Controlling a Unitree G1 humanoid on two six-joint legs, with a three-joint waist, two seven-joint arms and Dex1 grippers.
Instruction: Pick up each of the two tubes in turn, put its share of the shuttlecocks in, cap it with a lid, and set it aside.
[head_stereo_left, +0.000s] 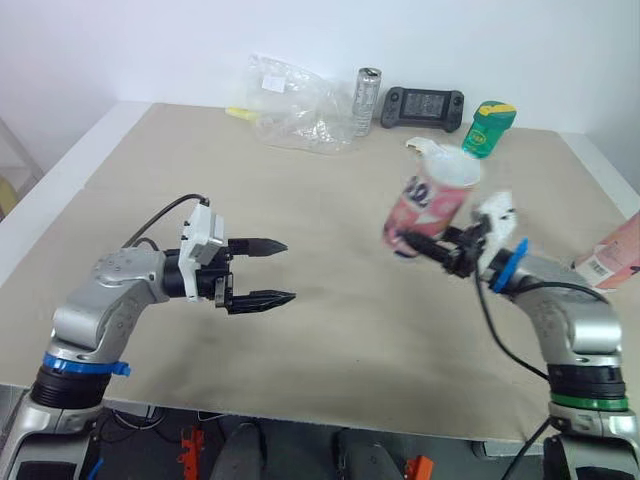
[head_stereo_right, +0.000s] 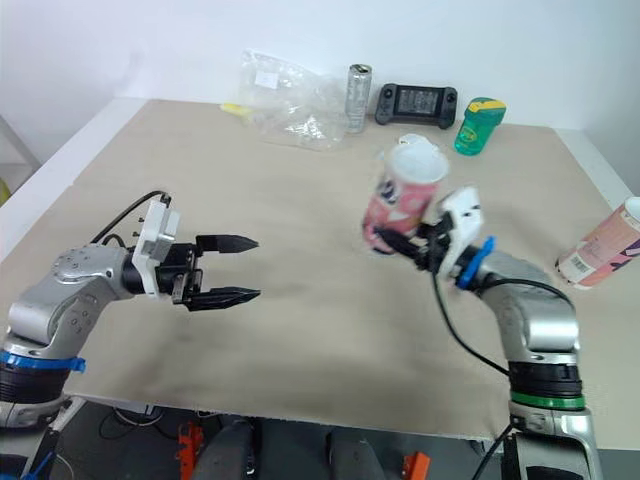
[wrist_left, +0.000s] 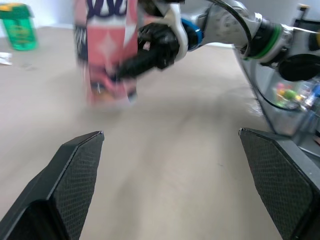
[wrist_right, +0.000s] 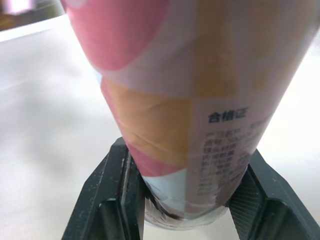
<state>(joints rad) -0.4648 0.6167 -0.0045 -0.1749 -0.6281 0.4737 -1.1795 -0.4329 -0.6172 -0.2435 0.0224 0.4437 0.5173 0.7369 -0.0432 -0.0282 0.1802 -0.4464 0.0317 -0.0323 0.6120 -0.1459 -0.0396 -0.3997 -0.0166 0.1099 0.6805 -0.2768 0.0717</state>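
Seen from the robot's head, with twelve o'clock at the far edge of the beige table (head_stereo_left: 330, 340), the right gripper (head_stereo_left: 412, 243) is at about four o'clock. Its two black fingers are clamped on the lower end of a cardboard tube (head_stereo_left: 432, 200), one on each side. The tube is pink and white with dark blue markings. Close up, it also shows orange and pale blue patches and a block of small printed text. Its white-rimmed open mouth is uppermost and the tube leans toward one o'clock. Its base is clear of the table.

The left gripper (head_stereo_left: 288, 270) is at about eight o'clock, over bare table, well apart from the tube. Its fingers are spread wide with nothing between them and point toward three o'clock.

A second tube (head_stereo_right: 600, 250), pink with a white label, stands upright at three o'clock by the table's right edge. Along the far edge, from eleven to one o'clock, sit a crumpled clear plastic bag (head_stereo_left: 295, 105), a slim metal can (head_stereo_left: 367, 100), a dark game controller (head_stereo_left: 422, 106) and a green container (head_stereo_left: 488, 128).
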